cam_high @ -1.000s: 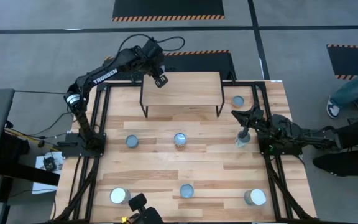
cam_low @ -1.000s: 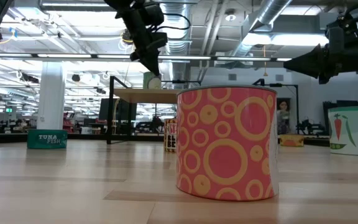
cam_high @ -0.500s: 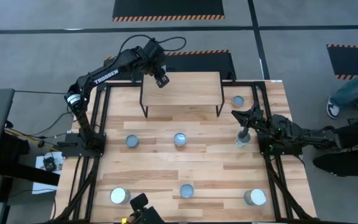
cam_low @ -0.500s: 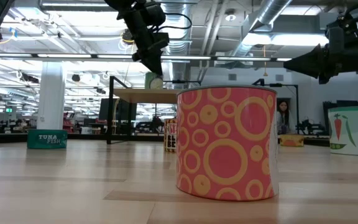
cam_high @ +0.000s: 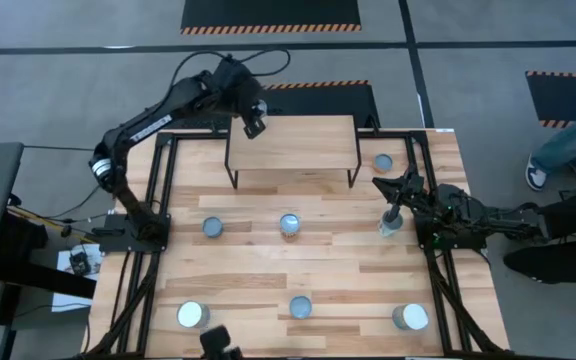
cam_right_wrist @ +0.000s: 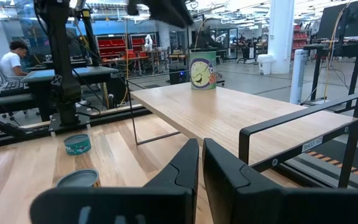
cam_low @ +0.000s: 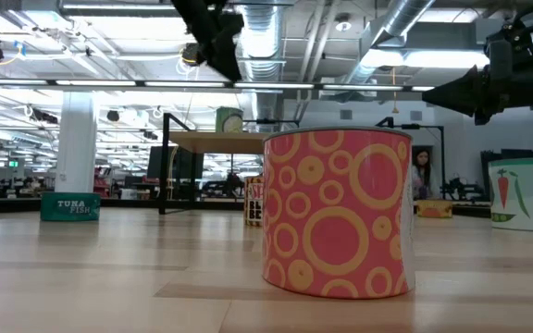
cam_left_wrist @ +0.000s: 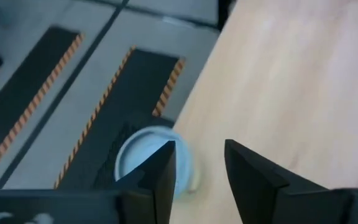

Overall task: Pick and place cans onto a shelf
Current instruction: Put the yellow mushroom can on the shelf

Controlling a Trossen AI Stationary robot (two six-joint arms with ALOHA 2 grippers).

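Note:
The shelf (cam_high: 298, 145) stands at the table's far side. One can (cam_left_wrist: 138, 158) with a silvery top stands upright on its base at the shelf's far left corner (cam_low: 229, 120). In the high view my arm hides it. My left gripper (cam_left_wrist: 199, 144) hangs open just above that can (cam_low: 228, 67), touching nothing. Several more cans stand on the tabletop, among them a pink one with circles (cam_low: 336, 213). My right gripper (cam_right_wrist: 201, 162) waits shut at the table's right side (cam_high: 380, 183), pointing level toward the shelf.
Cans stand in a middle row (cam_high: 213, 228) (cam_high: 289, 224) (cam_high: 389, 225), a near row (cam_high: 193, 315) (cam_high: 300, 307) (cam_high: 409, 317), and one right of the shelf (cam_high: 383, 161). Most of the shelf top (cam_right_wrist: 229, 118) is bare. A person's legs (cam_high: 568, 150) show beyond the right edge.
My left gripper has opened and let go of the can on the shelf's far left corner. It has then risen clear of it and drawn a little toward the table's far left. The can stays upright where it was set.

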